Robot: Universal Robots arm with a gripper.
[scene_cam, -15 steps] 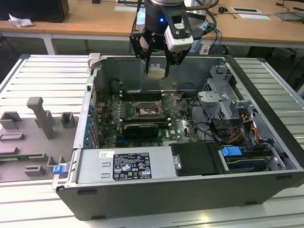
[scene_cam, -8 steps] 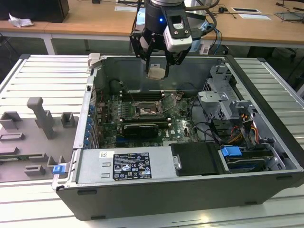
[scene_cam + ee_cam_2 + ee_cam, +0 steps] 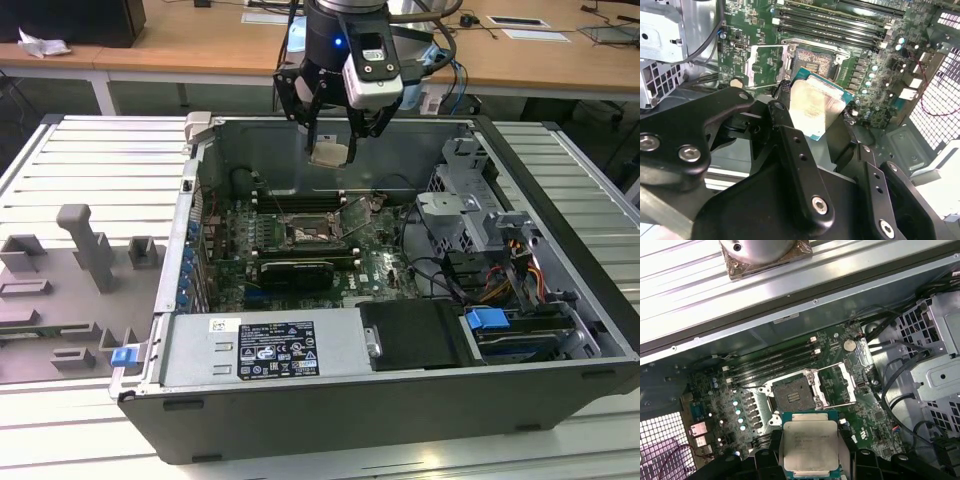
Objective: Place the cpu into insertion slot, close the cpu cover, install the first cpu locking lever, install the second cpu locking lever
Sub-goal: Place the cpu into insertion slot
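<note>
My gripper [image 3: 333, 148] hangs over the open computer case, shut on the cpu [image 3: 330, 153], a flat square chip with a pale metal top. In both wrist views the cpu [image 3: 815, 102] [image 3: 810, 442] sits held by its edges between the black fingers [image 3: 785, 125], well above the motherboard. The insertion slot [image 3: 304, 236] [image 3: 815, 62] [image 3: 792, 392] lies bare below it, dark and ringed by a silver frame. The cpu cover [image 3: 767, 62] [image 3: 837, 385] stands flipped open beside the slot.
Long black memory slots [image 3: 300, 200] run beside the socket, and a black expansion card [image 3: 295, 270] lies on its near side. A drive cage [image 3: 470, 205] with cables fills the exterior view's right. The case walls [image 3: 190, 215] enclose the board. A grey fixture [image 3: 85, 250] stands outside, at the left.
</note>
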